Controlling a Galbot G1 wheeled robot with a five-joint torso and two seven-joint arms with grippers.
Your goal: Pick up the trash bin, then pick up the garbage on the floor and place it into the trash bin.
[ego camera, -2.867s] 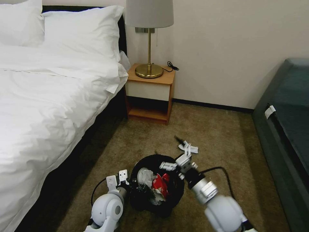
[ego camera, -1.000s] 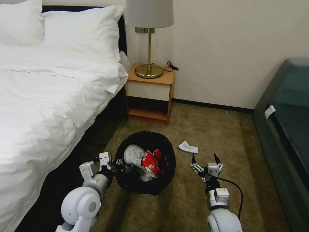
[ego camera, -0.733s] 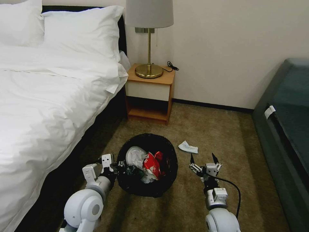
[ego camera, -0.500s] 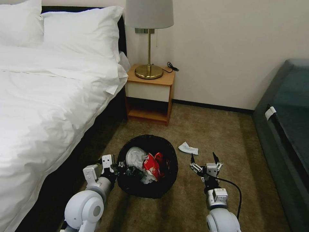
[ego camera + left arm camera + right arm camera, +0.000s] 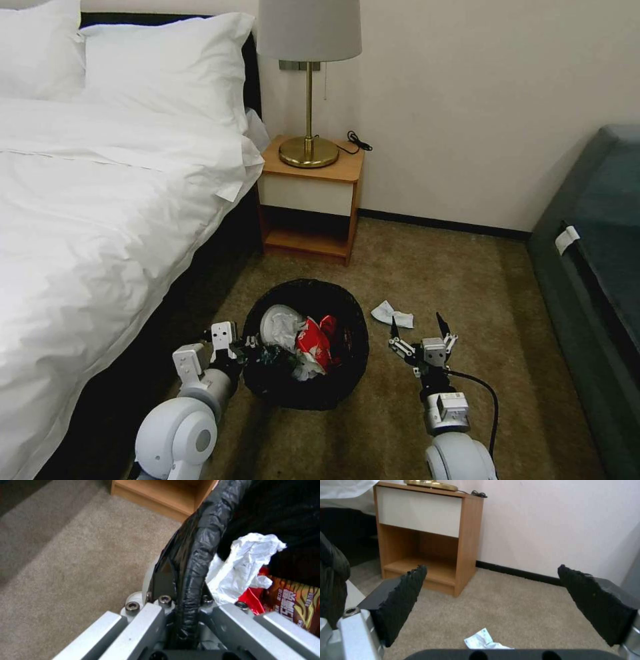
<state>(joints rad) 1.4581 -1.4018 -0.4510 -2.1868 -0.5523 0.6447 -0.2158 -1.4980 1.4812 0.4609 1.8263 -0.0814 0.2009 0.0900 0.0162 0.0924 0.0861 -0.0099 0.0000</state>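
Observation:
The black trash bin [image 5: 353,320] hangs just above the carpet, and my left gripper [image 5: 248,343] is shut on its left rim [image 5: 196,545]. Inside it lie crumpled white tissues [image 5: 280,325] [image 5: 245,562] and a red snack packet [image 5: 313,340] [image 5: 293,600]. One piece of garbage, a white crumpled tissue [image 5: 392,313] [image 5: 483,640], lies on the carpet to the right of the bin. My right gripper [image 5: 417,325] [image 5: 500,590] hovers open just short of that tissue, its fingers spread wide with nothing between them.
A white bed [image 5: 87,220] runs along the left. A wooden nightstand [image 5: 310,200] [image 5: 426,530] with a brass lamp [image 5: 309,87] stands against the far wall. A dark green sofa [image 5: 600,267] lines the right side. Bare carpet [image 5: 453,280] lies between them.
My right arm came down and away from above the bin's right rim and swung to its right, open. The left arm lifted the bin. Lately the whole view has shifted, so the camera moved.

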